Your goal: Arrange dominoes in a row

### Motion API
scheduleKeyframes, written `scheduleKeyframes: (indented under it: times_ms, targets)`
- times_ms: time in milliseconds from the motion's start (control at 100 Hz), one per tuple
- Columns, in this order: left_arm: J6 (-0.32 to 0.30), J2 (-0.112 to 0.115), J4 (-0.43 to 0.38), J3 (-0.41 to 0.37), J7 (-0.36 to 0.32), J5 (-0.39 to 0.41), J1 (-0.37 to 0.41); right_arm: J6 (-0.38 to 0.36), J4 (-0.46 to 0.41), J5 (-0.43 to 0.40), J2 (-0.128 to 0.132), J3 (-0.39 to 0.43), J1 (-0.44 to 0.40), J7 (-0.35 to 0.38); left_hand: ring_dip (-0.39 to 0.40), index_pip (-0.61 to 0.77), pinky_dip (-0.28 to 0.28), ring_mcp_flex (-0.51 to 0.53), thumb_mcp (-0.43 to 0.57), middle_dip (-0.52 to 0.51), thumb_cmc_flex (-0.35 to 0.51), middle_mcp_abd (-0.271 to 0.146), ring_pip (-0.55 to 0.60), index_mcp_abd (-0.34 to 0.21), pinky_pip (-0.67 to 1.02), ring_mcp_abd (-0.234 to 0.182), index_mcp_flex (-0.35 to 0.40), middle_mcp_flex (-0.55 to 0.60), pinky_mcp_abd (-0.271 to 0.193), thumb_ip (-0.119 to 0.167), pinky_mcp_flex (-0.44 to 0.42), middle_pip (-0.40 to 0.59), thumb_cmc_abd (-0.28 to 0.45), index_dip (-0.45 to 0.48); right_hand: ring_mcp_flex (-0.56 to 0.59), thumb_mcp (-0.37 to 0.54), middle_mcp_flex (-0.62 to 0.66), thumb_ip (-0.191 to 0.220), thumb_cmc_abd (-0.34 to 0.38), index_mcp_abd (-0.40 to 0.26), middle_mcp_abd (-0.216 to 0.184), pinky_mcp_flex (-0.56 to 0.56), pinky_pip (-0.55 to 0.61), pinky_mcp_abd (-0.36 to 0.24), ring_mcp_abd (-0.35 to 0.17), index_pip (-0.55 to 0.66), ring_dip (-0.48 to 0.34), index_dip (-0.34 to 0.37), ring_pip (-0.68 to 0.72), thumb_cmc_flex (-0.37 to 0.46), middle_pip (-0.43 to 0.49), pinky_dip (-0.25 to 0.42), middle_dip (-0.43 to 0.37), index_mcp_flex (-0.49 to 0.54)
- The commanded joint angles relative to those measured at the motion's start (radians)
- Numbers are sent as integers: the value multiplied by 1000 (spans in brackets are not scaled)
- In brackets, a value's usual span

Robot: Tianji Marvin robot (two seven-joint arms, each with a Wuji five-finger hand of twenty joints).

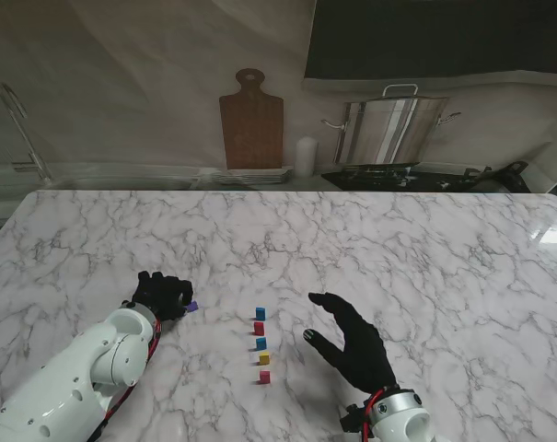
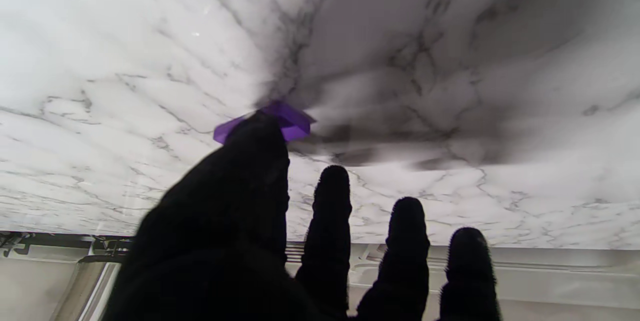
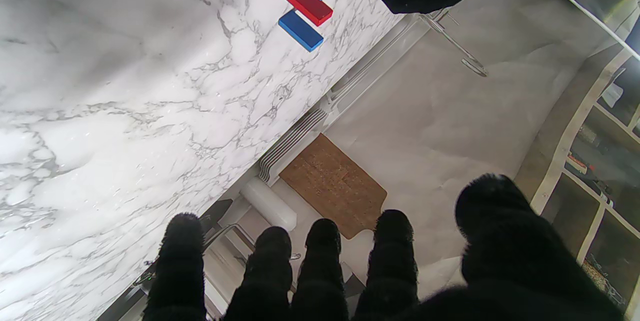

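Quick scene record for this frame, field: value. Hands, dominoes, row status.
left hand: fingers closed on the purple domino, low at the table, left of the row
right hand: open, holds nothing, right of the row
row: five dominoes in a line running away from me
order, farthest to nearest: blue domino, red domino, second blue domino, yellow domino, pink domino
purple domino contact with table: cannot tell
row status: purple not yet in line
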Motion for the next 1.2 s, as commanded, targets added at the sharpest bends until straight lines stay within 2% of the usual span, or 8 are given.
scheduleKeyframes:
  times_ms: [0,160,300,440,560,800,970,1190]
  targets:
    - [-8,-2,9,6,-6,2,6,4,-3,1,-1,2,-6,1,19,36,13,-12,57,11,78,-8,14,-53,18,13,13,-22,-2,-12,-12,18,-47,-7,-10,-15,-21,29,37,-18,-12,-3,10,-34,-25,3,-12,13,-18,26,11,17,3,-34]
    - [-23,-4,1,-11,4,-6,19,4,-4,1,-1,3,-6,2,20,61,5,-15,69,12,80,-7,24,-50,24,12,10,-29,-3,-24,-11,21,-51,1,-10,-16,-20,29,36,-17,-12,-3,10,-34,-25,3,-12,13,-18,26,11,17,3,-34]
    - [-33,-7,-27,-39,14,-15,42,4,-4,0,0,2,-6,4,17,38,-6,-30,35,15,13,-2,22,4,25,0,-66,-59,-5,-23,-12,19,-30,0,-10,-16,-21,29,37,-18,-12,-3,10,-35,-25,3,-12,13,-18,26,11,17,3,-34]
    - [-38,-10,-33,-44,30,-23,49,3,-4,-1,0,1,-6,5,20,-164,-14,-34,113,20,-134,-3,23,73,33,-4,-133,-102,-11,21,-13,20,39,-70,-9,-16,-21,29,37,-18,-12,-3,10,-34,-26,3,-12,13,-18,25,11,17,3,-35]
    - [-38,-11,-23,-32,36,-28,44,3,-4,-1,0,1,-7,4,15,-282,-19,-36,111,6,-142,6,16,63,23,2,-55,-101,-8,20,-14,4,42,-193,-10,-16,-21,29,37,-18,-13,-3,10,-34,-25,3,-12,13,-18,25,11,17,3,-34]
    - [-24,-9,1,-1,41,-15,34,2,-4,-2,0,0,-7,2,16,-337,-19,-39,115,-20,-149,20,14,76,16,4,12,-110,-6,19,-15,-33,36,-275,-9,-16,-20,29,37,-17,-15,-3,11,-35,-26,3,-12,13,-18,26,11,17,3,-34]
    - [-18,-8,8,8,39,-8,32,3,-3,-2,0,-1,-6,2,20,-207,-15,-43,98,-18,-97,27,18,83,5,1,3,-128,-8,-15,-16,-31,-2,-165,-9,-16,-21,29,37,-17,-13,-2,11,-35,-26,4,-12,13,-18,26,11,17,3,-33]
    - [-11,-6,5,11,35,1,35,4,-2,-2,0,-2,-5,1,21,-132,-8,-43,90,-16,-40,30,24,91,9,-2,-14,-142,-10,-20,-14,-28,-22,-111,-9,-17,-21,29,37,-18,-10,-2,11,-35,-27,4,-12,13,-18,25,11,17,3,-33]
